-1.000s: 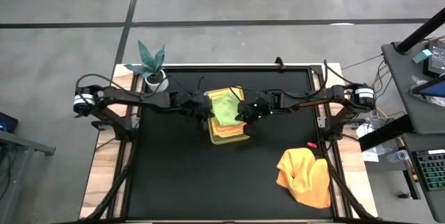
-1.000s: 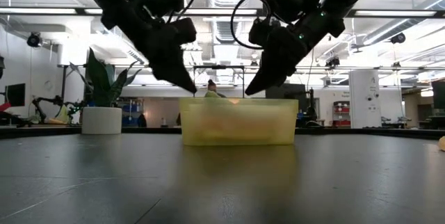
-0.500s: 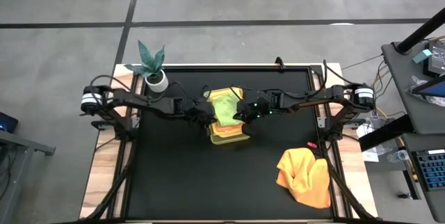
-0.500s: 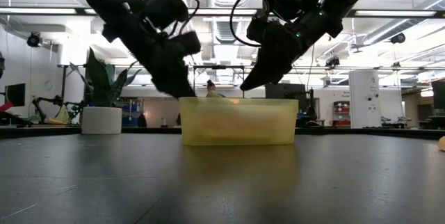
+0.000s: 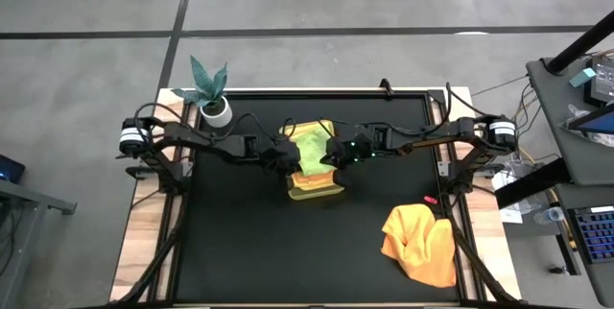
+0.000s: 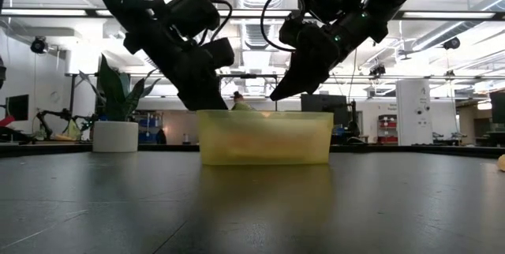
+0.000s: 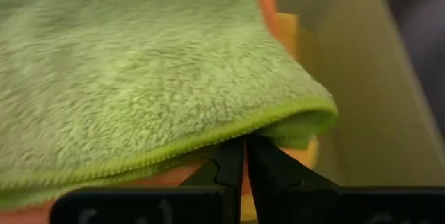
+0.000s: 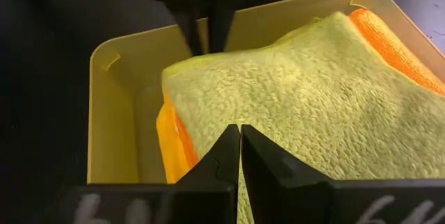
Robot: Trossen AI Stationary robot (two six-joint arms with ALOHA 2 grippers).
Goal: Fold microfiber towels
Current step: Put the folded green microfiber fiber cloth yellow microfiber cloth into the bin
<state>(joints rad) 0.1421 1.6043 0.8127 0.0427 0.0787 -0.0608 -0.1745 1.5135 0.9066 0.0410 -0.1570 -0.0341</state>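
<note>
Yellow-green tray (image 6: 264, 137) sits mid-table. Left gripper (image 6: 207, 98) dips to its rim w/ fingers together; right gripper (image 6: 278, 95) hangs just above the opposite side, tips also together. Potted plant (image 6: 115, 120) beyond left gripper.

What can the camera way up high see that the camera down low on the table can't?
Only the high view shows the green towel lying on top in the tray, and the crumpled orange towel near the table's right front corner.

Only the low view shows the tray's see-through side wall and the room behind the table.

Both show the left gripper and right gripper, both shut, at the tray's two sides, and the potted plant.
</note>
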